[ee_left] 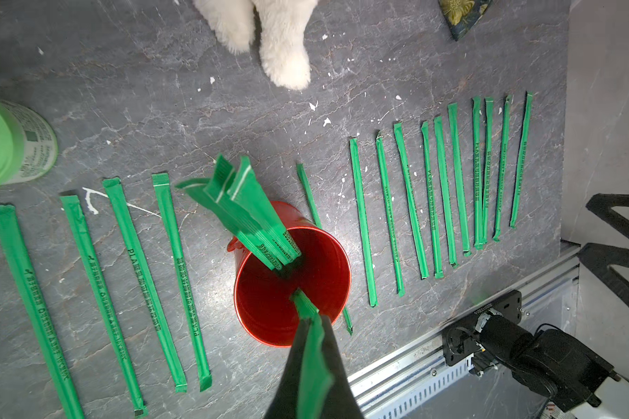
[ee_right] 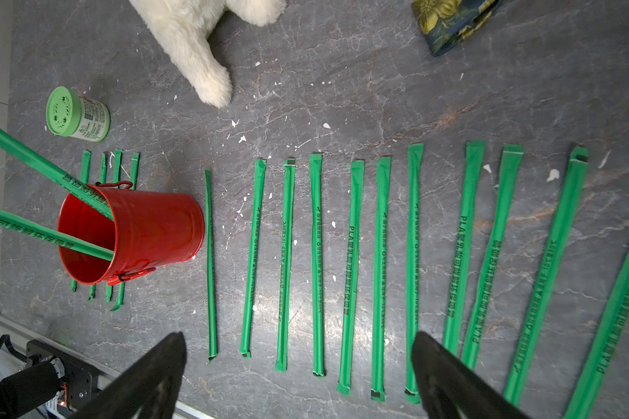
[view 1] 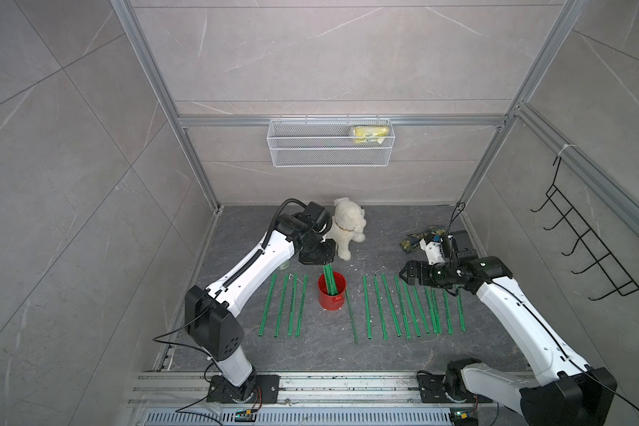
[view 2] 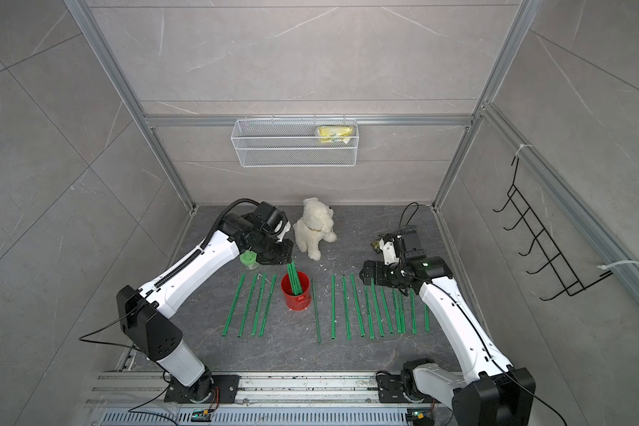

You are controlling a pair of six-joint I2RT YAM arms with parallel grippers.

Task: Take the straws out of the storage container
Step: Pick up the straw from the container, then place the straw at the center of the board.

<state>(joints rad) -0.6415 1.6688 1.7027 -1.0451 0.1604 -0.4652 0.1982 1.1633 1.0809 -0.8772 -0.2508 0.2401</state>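
Note:
The red storage container (view 1: 329, 303) (view 2: 294, 301) stands upright mid-floor. My left gripper (view 1: 327, 262) (ee_left: 311, 321) hangs just above it, shut on the top of one green straw (ee_left: 315, 359) whose lower end is still inside the can (ee_left: 262, 304). Three more straws (ee_left: 247, 214) lean on the can's rim. Several straws lie in a row to the can's left (view 1: 285, 304) and many more to its right (view 1: 403, 308) (ee_right: 316, 261). My right gripper (view 1: 403, 274) (ee_right: 298, 337) hovers over the right row, open and holding nothing.
A white plush dog (view 1: 347, 227) sits behind the can. A green-lidded jar (view 2: 248, 260) (ee_right: 77, 114) stands under the left arm. A patterned cloth (view 1: 417, 239) lies at the back right. A wire basket (view 1: 329, 142) hangs on the back wall, a black hook rack (view 1: 587, 250) on the right wall.

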